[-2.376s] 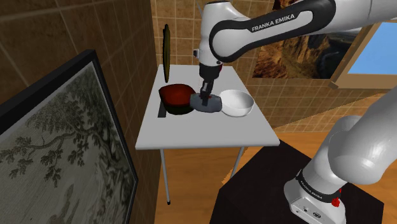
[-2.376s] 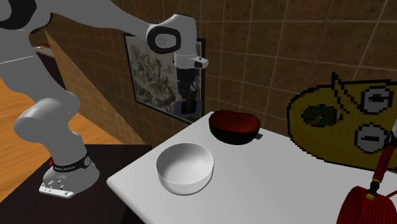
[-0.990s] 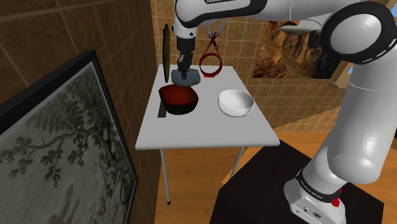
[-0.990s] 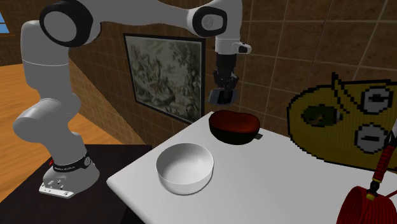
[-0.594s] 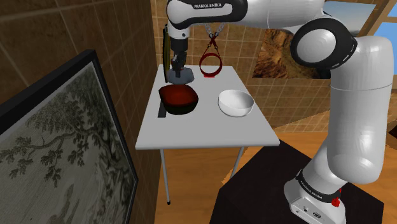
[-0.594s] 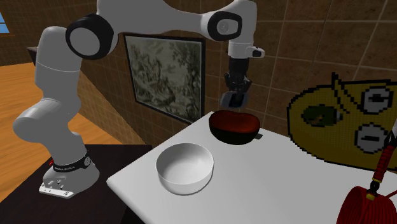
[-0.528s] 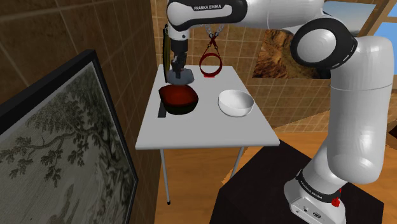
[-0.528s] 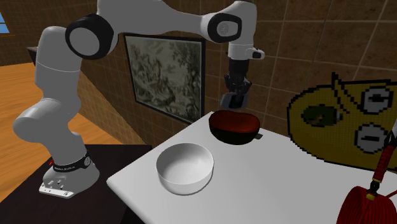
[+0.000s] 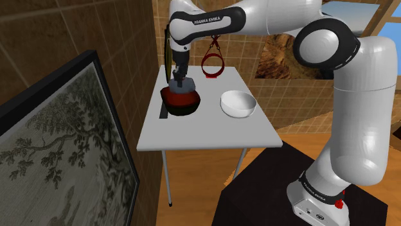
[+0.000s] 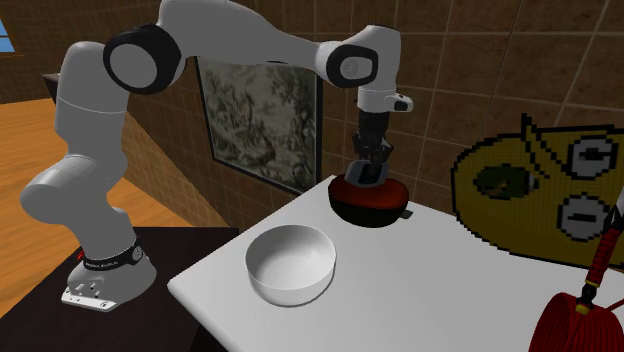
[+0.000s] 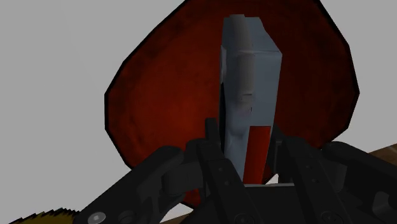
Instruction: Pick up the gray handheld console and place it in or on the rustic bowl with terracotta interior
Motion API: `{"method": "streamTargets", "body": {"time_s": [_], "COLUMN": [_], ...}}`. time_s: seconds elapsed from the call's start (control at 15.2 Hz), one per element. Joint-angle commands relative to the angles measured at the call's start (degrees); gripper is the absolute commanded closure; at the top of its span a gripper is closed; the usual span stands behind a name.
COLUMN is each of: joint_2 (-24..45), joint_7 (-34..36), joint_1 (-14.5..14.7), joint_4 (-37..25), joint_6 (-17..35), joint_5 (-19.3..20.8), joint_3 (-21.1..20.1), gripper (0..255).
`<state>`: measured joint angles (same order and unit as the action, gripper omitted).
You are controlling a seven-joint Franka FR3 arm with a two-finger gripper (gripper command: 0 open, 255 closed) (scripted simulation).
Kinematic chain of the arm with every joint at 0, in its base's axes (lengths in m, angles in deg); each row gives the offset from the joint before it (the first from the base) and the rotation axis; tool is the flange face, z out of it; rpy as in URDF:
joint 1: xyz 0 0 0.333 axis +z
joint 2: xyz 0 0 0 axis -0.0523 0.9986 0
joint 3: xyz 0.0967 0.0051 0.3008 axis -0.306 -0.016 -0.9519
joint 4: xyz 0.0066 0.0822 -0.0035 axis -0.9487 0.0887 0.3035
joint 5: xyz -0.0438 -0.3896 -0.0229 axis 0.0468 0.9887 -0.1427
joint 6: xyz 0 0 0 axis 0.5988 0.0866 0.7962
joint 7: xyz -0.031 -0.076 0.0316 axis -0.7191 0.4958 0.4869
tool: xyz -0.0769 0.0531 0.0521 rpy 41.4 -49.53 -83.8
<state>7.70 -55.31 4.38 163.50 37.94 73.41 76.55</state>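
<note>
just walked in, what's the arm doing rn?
The arm's tool is shut on the gray console and holds it on edge over the red-lined bowl, about at rim level in the second exterior view. The console is not yet released. That bowl sits near the table's edge on the shoulder view's left. The white bowl stands apart from it on the same table.

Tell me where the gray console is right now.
In the shoulder view the console is clasped by the gripper right over the red-lined bowl, on the table's left side, with the white bowl to its right.
</note>
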Motion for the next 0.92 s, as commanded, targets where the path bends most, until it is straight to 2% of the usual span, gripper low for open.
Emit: {"method": "streamTargets", "body": {"time_s": [0.0,0.13,0.66,0.73,0.86], "joint_2": [0.3,0.5,0.5,0.5,0.5], "joint_7": [-0.1,0.0,0.0,0.0,0.0], "joint_1": [-0.1,-0.1,-0.1,-0.1,-0.1], "joint_4": [1.0,2.2,2.2,2.2,2.2], "joint_6": [1.4,2.7,2.7,2.7,2.7], "joint_5": [0.0,0.0,0.0,0.0,0.0], "joint_3": [0.0,0.0,0.0,0.0,0.0], "gripper": [255,255,255,0,0]}}
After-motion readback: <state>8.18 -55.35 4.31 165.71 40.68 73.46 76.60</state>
